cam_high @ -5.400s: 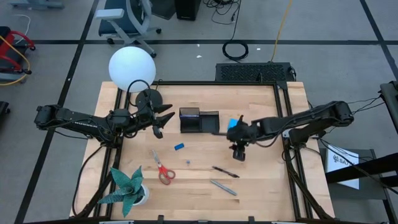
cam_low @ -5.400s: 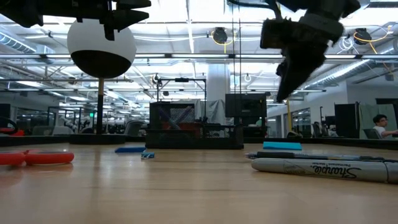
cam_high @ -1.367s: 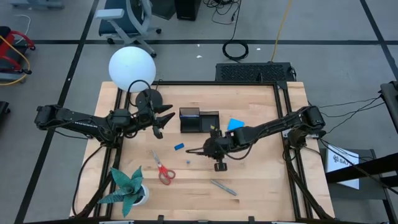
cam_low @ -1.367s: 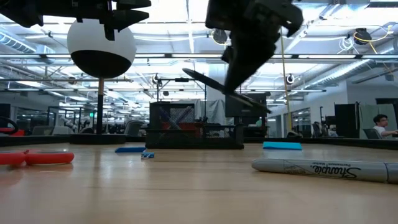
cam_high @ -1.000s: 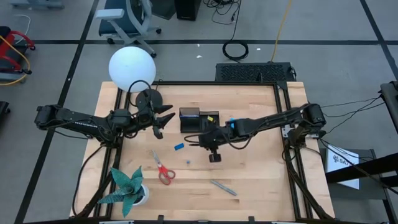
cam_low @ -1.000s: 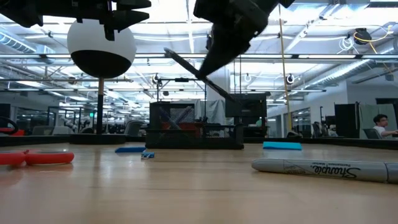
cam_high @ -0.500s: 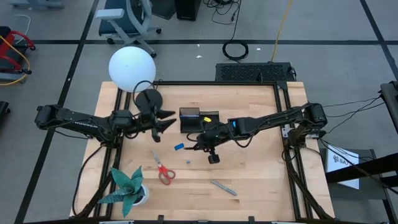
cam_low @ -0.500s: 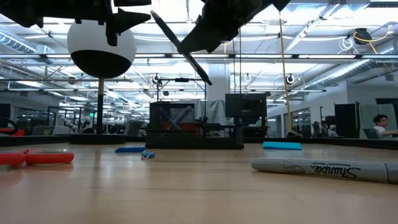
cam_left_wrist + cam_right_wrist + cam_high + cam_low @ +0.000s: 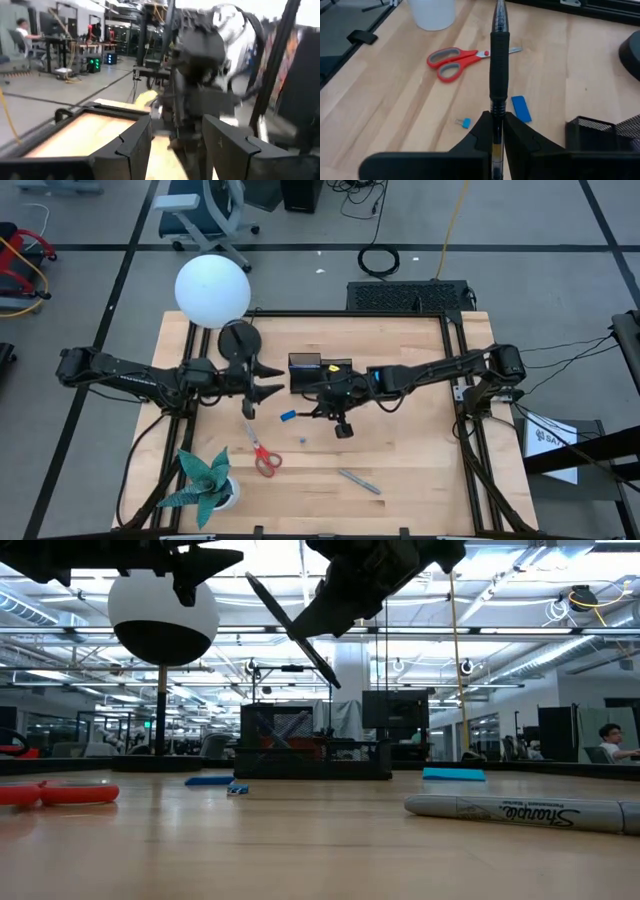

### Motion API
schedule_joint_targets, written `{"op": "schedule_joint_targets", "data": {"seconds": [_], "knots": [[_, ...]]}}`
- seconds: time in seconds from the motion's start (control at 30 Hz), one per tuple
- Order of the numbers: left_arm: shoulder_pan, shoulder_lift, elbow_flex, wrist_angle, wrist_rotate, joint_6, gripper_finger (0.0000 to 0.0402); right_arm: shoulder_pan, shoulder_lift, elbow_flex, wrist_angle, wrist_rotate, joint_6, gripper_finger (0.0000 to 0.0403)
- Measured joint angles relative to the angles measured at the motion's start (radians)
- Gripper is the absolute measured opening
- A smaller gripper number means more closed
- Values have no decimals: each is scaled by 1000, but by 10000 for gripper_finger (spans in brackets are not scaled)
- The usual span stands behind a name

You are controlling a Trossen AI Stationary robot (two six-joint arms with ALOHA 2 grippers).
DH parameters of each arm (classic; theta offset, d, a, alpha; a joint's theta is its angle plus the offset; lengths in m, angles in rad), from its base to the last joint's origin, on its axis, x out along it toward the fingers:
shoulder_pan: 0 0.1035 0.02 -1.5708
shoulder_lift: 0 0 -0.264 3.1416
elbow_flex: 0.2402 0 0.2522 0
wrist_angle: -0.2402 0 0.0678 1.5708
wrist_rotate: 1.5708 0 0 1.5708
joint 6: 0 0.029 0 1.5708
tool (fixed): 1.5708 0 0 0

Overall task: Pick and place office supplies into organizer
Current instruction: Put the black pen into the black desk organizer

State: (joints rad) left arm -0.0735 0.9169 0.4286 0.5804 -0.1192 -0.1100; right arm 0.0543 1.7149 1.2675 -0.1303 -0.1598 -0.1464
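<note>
**Pen carried up to the organizer's near edge**

A dark pen (image 9: 498,60) is pinched between the pressed-together fingers of the right gripper (image 9: 322,400), and over the last moments it has been lifted clear of the table (image 9: 420,470) and carried across towards the organizer (image 9: 320,373). The gripper is now held just in front of the black tray, with the pen raised in the air and slanted, as is seen in the low view (image 9: 292,628). The pick is judged complete; what remains for this item is to be handed to the left gripper and then placed in the organizer.

The left gripper (image 9: 262,381) is held spread and empty just beside the organizer's other end, having turned slightly and drawn nearer. It stands close to the drop zone, and crowding between the two arms is a possible hazard.

Still lying loose on the table are the red-handled scissors (image 9: 263,455), a small blue block (image 9: 287,416), a tiny blue clip (image 9: 465,122) and a grey marker (image 9: 358,480). The lamp base (image 9: 237,338) and the green paper plant (image 9: 205,476) are left aside.
</note>
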Motion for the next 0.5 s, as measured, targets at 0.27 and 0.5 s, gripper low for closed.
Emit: {"op": "schedule_joint_targets", "data": {"seconds": [0.27, 0.5], "knots": [[-49, 0, 0, -78, 12, 155, 184, -16, -34, -1, -10, -2, -21, 18], [-67, 41, 0, -83, 14, 157, 184, 2, -144, -58, 49, -2, -39, 18]]}}
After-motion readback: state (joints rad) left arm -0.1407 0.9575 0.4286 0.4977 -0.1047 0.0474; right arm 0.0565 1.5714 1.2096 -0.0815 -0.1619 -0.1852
